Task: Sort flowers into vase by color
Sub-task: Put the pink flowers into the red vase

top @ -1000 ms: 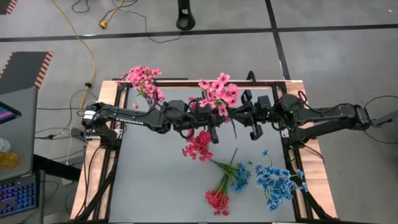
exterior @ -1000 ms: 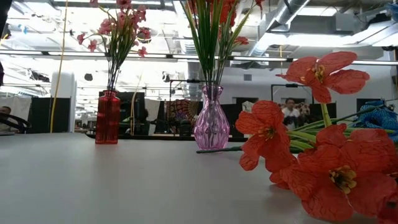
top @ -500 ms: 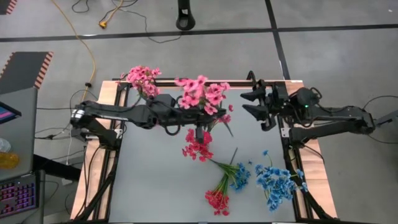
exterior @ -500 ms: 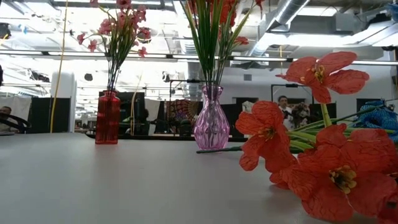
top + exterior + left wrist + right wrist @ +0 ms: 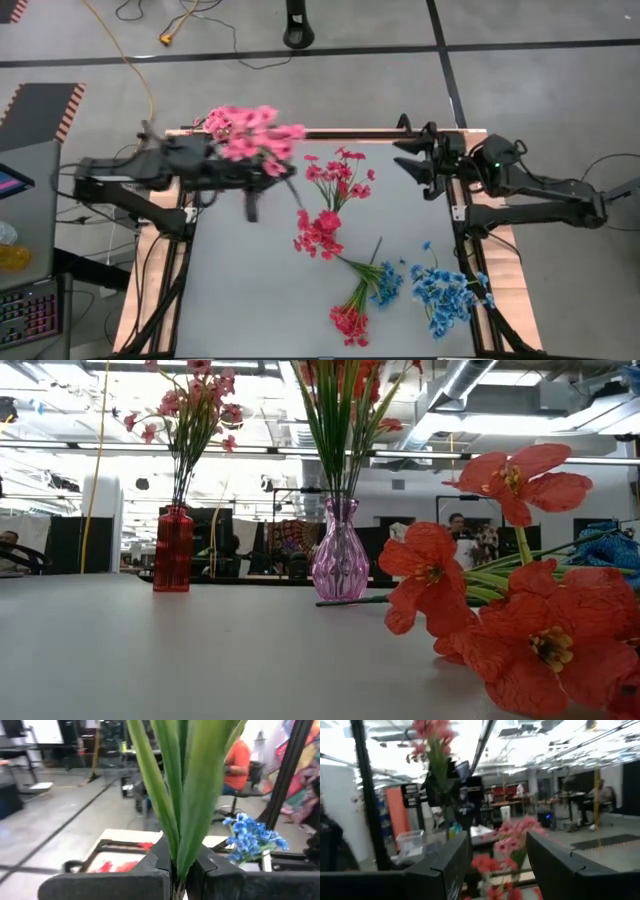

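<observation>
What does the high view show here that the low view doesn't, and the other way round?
Only the high view shows both arms: the left tool shut on a pink sprig near the table's back left corner, and the right tool open and empty at the back right. Only the low view shows the vases themselves, a red vase and a purple vase, both holding flowers. Both show loose red flowers and blue flowers lying on the table.

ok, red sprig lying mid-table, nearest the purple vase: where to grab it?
Judging by its pose, grip the red sprig on its thin bare stem, back from the blossom cluster, coming straight down. It lies flat and the blossoms are too soft to hold.
</observation>
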`<action>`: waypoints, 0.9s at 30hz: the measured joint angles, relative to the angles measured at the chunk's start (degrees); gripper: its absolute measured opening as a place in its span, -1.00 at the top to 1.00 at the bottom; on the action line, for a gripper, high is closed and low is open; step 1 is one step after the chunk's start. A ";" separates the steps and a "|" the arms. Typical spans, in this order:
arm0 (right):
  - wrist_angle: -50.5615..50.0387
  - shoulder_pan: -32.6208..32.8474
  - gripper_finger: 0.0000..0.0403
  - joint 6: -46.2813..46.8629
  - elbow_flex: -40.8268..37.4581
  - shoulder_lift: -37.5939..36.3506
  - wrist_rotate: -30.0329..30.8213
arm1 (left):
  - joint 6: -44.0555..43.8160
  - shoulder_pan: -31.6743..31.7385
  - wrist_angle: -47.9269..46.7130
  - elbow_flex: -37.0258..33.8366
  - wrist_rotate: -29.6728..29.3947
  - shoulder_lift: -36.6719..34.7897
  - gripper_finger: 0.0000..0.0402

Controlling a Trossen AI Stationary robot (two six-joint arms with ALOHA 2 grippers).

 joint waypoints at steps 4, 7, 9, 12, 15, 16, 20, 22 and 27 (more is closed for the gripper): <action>-0.88 -2.20 -0.12 0.02 0.04 -0.43 0.04 | -0.02 -2.97 -7.66 -0.02 -10.45 -4.23 0.97; -1.70 -3.35 -0.12 0.02 0.04 -0.16 0.02 | -1.15 -5.44 -12.88 -0.02 -16.77 -6.65 0.97; -1.95 -4.01 -0.12 0.01 0.04 -0.16 0.02 | -3.20 -7.05 -16.86 -0.02 -20.98 -7.79 0.97; -3.72 -4.77 -0.12 0.02 0.04 -0.18 0.02 | -7.74 -9.75 -22.08 -1.29 -28.46 -8.71 0.97; -5.98 -5.25 -0.12 0.02 0.04 -0.14 0.02 | -11.34 -12.16 -23.02 -6.36 -33.67 -10.84 0.97; -6.52 -5.43 -0.12 0.02 0.04 -0.14 0.02 | -12.44 -12.76 -22.75 -8.39 -34.55 -11.90 0.97; -8.13 -5.83 -0.12 0.02 0.04 -0.14 0.02 | -18.06 -14.61 -22.03 -17.06 -38.85 -16.40 0.97; -8.88 -5.83 -0.12 0.02 0.04 -0.14 0.02 | -21.25 -15.28 -21.76 -21.53 -40.95 -18.66 0.97; -9.90 -5.78 -0.12 0.02 0.04 -0.14 0.02 | -28.03 -16.82 -21.52 -31.40 -48.59 -23.89 0.97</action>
